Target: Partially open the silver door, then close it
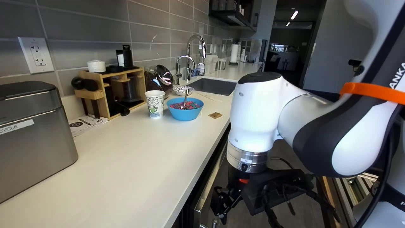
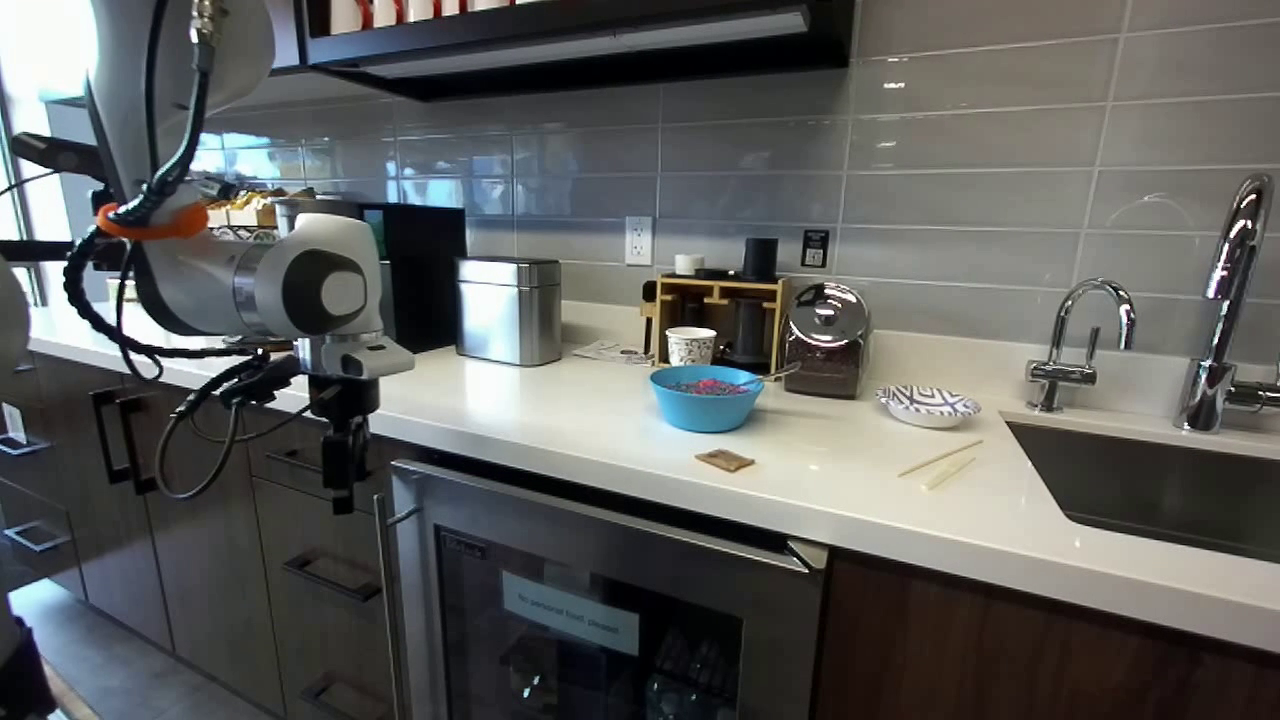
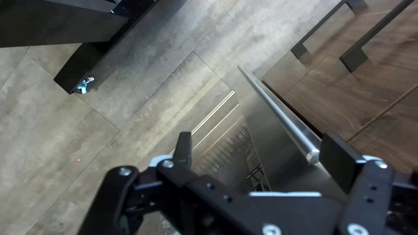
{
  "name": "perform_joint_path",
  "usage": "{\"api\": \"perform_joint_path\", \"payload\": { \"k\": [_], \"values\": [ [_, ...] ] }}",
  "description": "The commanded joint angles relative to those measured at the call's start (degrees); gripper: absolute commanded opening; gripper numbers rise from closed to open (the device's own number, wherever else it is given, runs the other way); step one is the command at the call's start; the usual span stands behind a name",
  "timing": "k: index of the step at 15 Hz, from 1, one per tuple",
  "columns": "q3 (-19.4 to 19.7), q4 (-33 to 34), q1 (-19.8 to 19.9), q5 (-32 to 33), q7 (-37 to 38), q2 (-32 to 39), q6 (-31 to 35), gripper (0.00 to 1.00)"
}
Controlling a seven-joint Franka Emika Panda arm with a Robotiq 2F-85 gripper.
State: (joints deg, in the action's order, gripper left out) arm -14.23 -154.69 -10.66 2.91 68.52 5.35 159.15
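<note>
The silver door (image 2: 780, 620) is the steel-framed glass front of an appliance under the counter. It also shows in the wrist view (image 3: 267, 143) and nearly edge-on in an exterior view (image 1: 222, 174). It looks shut or nearly so; I cannot tell exactly. Its upright round bar handle (image 2: 388, 600) is on the edge away from the sink. My gripper (image 3: 258, 140) is open, low in front of the counter in both exterior views (image 1: 220, 205) (image 2: 343, 480). In the wrist view the handle's top end (image 3: 313, 156) appears between the fingers, close to the right-hand finger; contact is unclear.
The white counter (image 2: 560, 440) overhangs the door. On it are a blue bowl (image 2: 705, 408), a paper cup (image 2: 690, 346), a small packet (image 2: 725, 460) and a steel bin (image 2: 508, 312). Dark drawers with black handles (image 2: 332, 578) adjoin the door. A black stand leg (image 3: 88, 62) is on the floor.
</note>
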Motion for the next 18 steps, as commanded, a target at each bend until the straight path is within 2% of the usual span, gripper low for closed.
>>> {"api": "perform_joint_path", "payload": {
  "k": [1, 2, 6, 9, 14, 17, 18],
  "values": [
    [4.77, 2.64, -4.18, 7.25, 10.00, 5.04, 3.54, 1.00],
    [4.46, 3.42, -3.65, 9.07, 12.41, 6.36, 4.26, 1.00],
    [8.99, 7.28, -7.93, 16.53, 22.21, 10.66, 5.45, 1.00],
    [12.96, 10.48, -11.75, 21.87, 29.10, 13.61, 5.01, 0.95],
    [16.00, 12.13, -15.93, 24.94, 35.06, 15.14, 4.69, 0.46],
    [17.17, 12.70, -17.65, 25.54, 36.58, 16.11, 4.88, 0.23],
    [17.66, 12.66, -18.07, 25.64, 36.99, 16.53, 5.02, 0.20]
  ]
}}
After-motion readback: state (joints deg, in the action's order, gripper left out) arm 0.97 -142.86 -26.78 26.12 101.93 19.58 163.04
